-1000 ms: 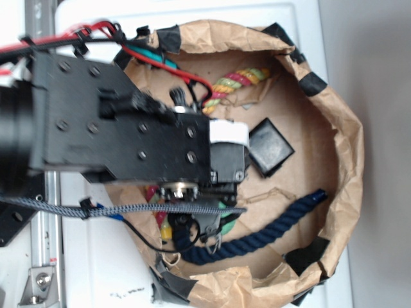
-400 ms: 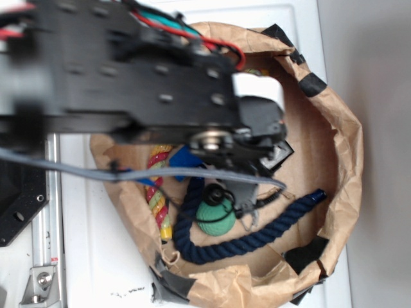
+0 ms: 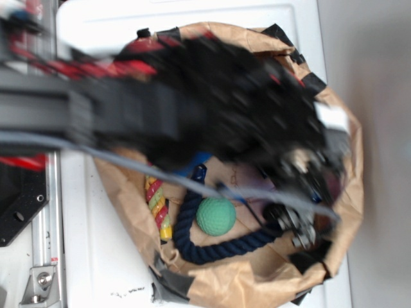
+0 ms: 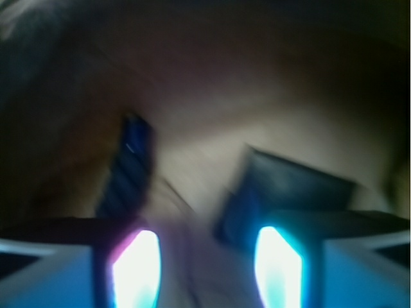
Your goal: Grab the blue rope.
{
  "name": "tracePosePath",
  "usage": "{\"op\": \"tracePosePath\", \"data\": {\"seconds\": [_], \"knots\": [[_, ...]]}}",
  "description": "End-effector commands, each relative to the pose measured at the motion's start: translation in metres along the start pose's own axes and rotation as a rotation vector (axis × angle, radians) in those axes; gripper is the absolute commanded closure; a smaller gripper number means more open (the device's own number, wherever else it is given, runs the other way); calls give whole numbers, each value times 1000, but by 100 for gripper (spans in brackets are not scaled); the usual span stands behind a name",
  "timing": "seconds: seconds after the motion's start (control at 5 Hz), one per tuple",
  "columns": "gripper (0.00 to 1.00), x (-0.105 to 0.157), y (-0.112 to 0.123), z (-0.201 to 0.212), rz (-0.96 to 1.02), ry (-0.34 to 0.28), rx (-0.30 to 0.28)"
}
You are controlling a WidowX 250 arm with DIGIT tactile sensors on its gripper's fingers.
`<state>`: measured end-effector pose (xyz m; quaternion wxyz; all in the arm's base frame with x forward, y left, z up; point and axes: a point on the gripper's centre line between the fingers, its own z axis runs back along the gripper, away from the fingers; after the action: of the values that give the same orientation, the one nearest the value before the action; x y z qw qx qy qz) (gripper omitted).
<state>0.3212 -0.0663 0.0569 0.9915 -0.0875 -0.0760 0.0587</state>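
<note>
The blue rope lies curved along the near side of the brown paper bowl; its right end is hidden under my arm. In the blurred wrist view the blue rope runs ahead of my left finger. My gripper hangs over the right part of the bowl, above where the rope's end lies. The gripper is open, with only brown paper showing between its fingers.
A green ball sits inside the rope's curve. A red-yellow-green rope lies at the left. A bit of bright blue sponge peeks from under the arm. A dark square block lies ahead of the right finger.
My arm has swung to the right across the bowl, from the left side to over the rope's right end. The green ball and the left of the rope are now uncovered.
</note>
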Motion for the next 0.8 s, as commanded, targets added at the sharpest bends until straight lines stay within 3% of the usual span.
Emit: {"op": "tracePosePath", "data": {"seconds": [0.0, 0.6], "knots": [[0, -13, -55, 2, -149, -10, -98], [0, -85, -75, -22, -314, 113, -23]]}}
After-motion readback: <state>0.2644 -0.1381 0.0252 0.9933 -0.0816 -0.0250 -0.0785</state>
